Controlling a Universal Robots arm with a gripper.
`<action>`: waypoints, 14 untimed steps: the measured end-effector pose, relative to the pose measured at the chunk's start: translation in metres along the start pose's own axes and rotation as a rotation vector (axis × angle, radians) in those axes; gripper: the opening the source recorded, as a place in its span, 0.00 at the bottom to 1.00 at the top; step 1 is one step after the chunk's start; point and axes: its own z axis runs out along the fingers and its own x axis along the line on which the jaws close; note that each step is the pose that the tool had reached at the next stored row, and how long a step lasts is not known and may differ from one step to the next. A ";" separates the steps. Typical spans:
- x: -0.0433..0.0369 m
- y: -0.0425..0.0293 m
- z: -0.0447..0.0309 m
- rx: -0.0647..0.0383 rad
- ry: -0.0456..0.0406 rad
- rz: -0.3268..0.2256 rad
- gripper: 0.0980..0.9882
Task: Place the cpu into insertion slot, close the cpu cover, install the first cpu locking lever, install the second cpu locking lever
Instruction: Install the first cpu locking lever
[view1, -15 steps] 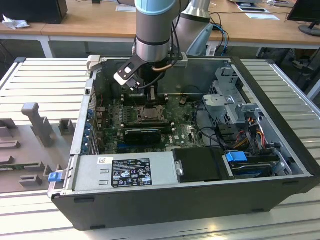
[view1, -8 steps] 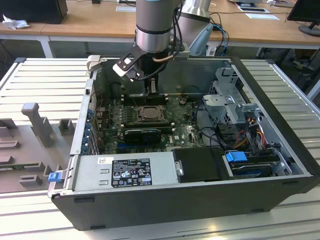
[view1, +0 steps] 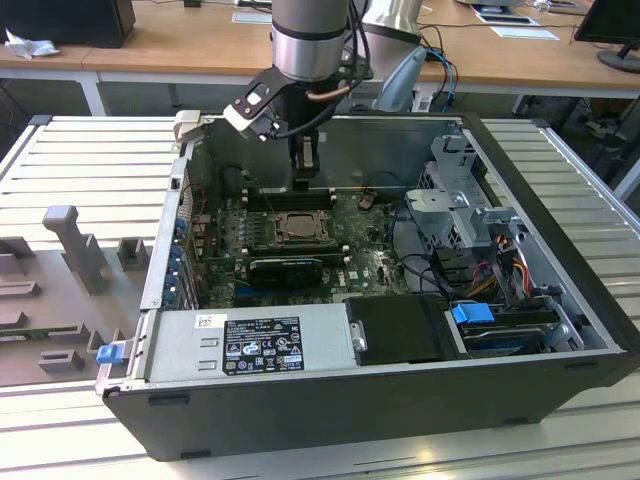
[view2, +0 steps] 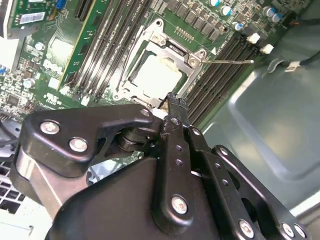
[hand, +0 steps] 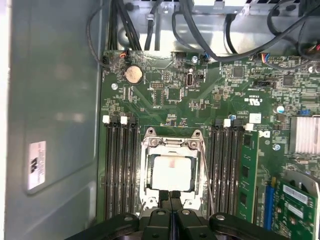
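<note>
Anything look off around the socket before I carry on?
One thin locking lever stands raised at the socket's corner instead of lying along the frame. The cpu sits flat and square.

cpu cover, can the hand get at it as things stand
Likely yes: the shut hand hangs close by the cpu cover, nothing between them, and the memory slots flanking it lie low.

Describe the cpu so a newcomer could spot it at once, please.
In the open dark computer case, find the green motherboard. Between its two banks of long black memory slots lies a square silvery metal frame; the cpu is the pale silvery-beige square in its cut-out, smooth where neighbours are ridged.
</note>
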 end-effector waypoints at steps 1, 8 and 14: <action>0.0000 0.0000 -0.0008 0.000 -0.0001 0.000 0.01; 0.0000 0.0000 -0.0007 0.007 -0.0023 -0.116 0.01; 0.0000 0.0000 -0.0007 0.010 -0.0025 -0.184 0.01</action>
